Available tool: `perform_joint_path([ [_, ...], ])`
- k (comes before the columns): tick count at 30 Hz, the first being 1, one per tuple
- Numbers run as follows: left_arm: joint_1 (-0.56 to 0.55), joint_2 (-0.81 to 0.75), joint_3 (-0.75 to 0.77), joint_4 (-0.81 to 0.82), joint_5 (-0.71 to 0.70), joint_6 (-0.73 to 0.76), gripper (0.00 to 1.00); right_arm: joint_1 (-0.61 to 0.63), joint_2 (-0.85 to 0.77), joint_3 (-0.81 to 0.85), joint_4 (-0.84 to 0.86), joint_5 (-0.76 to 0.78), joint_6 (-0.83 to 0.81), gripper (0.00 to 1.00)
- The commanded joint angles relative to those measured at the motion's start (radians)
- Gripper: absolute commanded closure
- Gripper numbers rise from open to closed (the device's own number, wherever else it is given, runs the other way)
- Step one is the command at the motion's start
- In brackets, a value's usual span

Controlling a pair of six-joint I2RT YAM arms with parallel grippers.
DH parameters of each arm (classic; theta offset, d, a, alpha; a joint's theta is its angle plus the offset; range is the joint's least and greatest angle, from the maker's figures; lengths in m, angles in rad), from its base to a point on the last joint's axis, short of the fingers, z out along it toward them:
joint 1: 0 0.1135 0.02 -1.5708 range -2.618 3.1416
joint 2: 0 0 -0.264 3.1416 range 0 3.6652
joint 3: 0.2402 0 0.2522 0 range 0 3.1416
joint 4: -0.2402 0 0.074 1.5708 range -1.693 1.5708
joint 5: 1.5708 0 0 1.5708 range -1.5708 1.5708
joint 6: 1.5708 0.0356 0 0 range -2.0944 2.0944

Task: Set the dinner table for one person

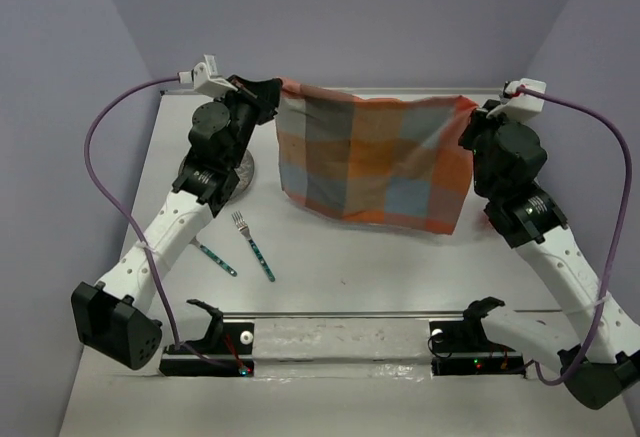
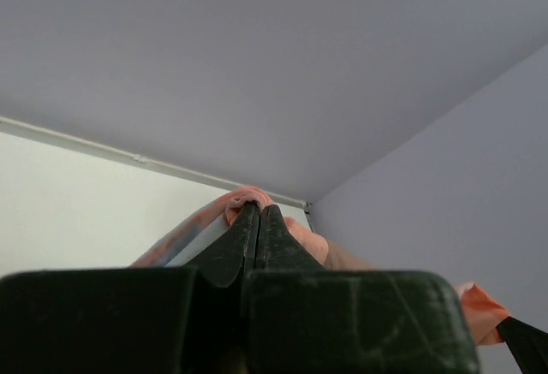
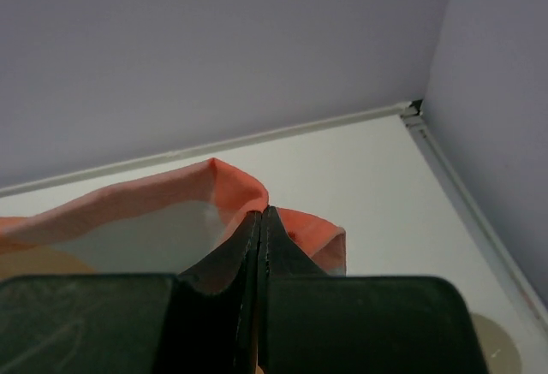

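Pinching with jaws fully closed: left gripper (image 2: pixel 259 211) on one top corner of cloth (image 1: pixel 375 157), right gripper (image 3: pixel 259 214) on the other. Hanging spread over far half of table (image 1: pixel 400 267), hem low, contact unclear. Fork (image 1: pixel 252 244) lying near-left of hem. Risks: thin corner slipping under sideways pull; uneven lowering bunching fabric; hem sweeping fork.

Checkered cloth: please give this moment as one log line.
checkered cloth: hanging spread between hands | left hand: shut on corner | right hand: shut on corner | fork: on dinner table
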Motion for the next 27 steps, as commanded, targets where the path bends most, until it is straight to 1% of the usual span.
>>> perform_joint_path([
  [1, 0.017, 0.051, 0.11, 0.03, 0.006, -0.003, 1.0, -0.043, 0.037, 0.095, 0.145, 0.023, -0.174, 1.0],
  [4, 0.025, 0.132, 0.178, 0.018, 0.011, -0.003, 1.0, -0.147, 0.115, 0.118, 0.165, -0.098, -0.175, 1.0],
  [5, 0.038, 0.181, 0.199, 0.011, 0.02, -0.002, 1.0, -0.219, 0.164, 0.14, 0.177, -0.185, -0.143, 1.0],
  [6, 0.054, 0.265, 0.329, -0.027, 0.016, 0.021, 1.0, -0.299, 0.263, 0.193, 0.216, -0.274, -0.122, 1.0],
  [7, 0.054, 0.266, 0.33, -0.028, 0.02, 0.022, 1.0, -0.3, 0.264, 0.193, 0.214, -0.275, -0.122, 1.0],
  [8, 0.068, 0.328, 0.366, -0.051, 0.031, 0.032, 1.0, -0.318, 0.345, 0.26, 0.216, -0.307, -0.122, 1.0],
  [9, 0.074, 0.361, 0.458, -0.068, 0.029, 0.04, 1.0, -0.357, 0.386, 0.299, 0.217, -0.331, -0.122, 1.0],
  [10, 0.089, 0.432, 0.513, -0.113, 0.036, 0.061, 1.0, -0.37, 0.426, 0.383, 0.217, -0.357, -0.122, 1.0],
  [11, 0.098, 0.474, 0.572, -0.146, 0.051, 0.063, 1.0, -0.379, 0.46, 0.428, 0.216, -0.364, -0.125, 1.0],
  [12, 0.104, 0.506, 0.698, -0.175, 0.084, 0.066, 1.0, -0.388, 0.52, 0.469, 0.213, -0.368, -0.131, 1.0],
  [14, 0.109, 0.571, 0.829, -0.235, 0.097, 0.08, 1.0, -0.389, 0.552, 0.572, 0.179, -0.371, -0.153, 1.0],
  [15, 0.109, 0.577, 0.841, -0.238, 0.102, 0.086, 1.0, -0.389, 0.548, 0.58, 0.181, -0.381, -0.156, 1.0],
  [16, 0.109, 0.571, 0.83, -0.237, 0.097, 0.089, 1.0, -0.389, 0.536, 0.574, 0.181, -0.397, -0.156, 1.0],
  [17, 0.109, 0.545, 0.766, -0.223, 0.08, 0.084, 1.0, -0.389, 0.519, 0.528, 0.181, -0.442, -0.15, 1.0],
  [18, 0.109, 0.524, 0.709, -0.198, 0.08, 0.078, 1.0, -0.389, 0.499, 0.487, 0.15, -0.454, -0.138, 1.0],
  [19, 0.109, 0.499, 0.639, -0.171, 0.066, 0.074, 1.0, -0.389, 0.447, 0.432, 0.147, -0.468, -0.087, 1.0],
  [20, 0.109, 0.453, 0.497, -0.116, 0.057, 0.055, 1.0, -0.389, 0.392, 0.302, 0.162, -0.492, -0.049, 1.0],
  [21, 0.109, 0.432, 0.427, -0.094, 0.054, 0.045, 1.0, -0.389, 0.391, 0.232, 0.162, -0.505, -0.049, 1.0],
  [23, 0.109, 0.387, 0.274, -0.051, 0.057, 0.019, 1.0, -0.389, 0.329, 0.093, 0.217, -0.551, 0.018, 1.0],
  [24, 0.109, 0.344, 0.112, 0.005, 0.065, -0.018, 1.0, -0.389, 0.316, 0.027, 0.243, -0.571, 0.04, 1.0],
  [25, 0.109, 0.327, 0.038, 0.023, 0.063, -0.034, 1.0, -0.378, 0.306, -0.098, 0.256, -0.565, 0.1, 1.0],
  [26, 0.109, 0.297, -0.091, 0.05, 0.06, -0.046, 1.0, -0.369, 0.306, -0.16, 0.268, -0.575, 0.135, 1.0],
  [27, 0.109, 0.28, -0.153, 0.07, 0.057, -0.055, 1.0, -0.369, 0.31, -0.219, 0.286, -0.597, 0.163, 1.0],
])
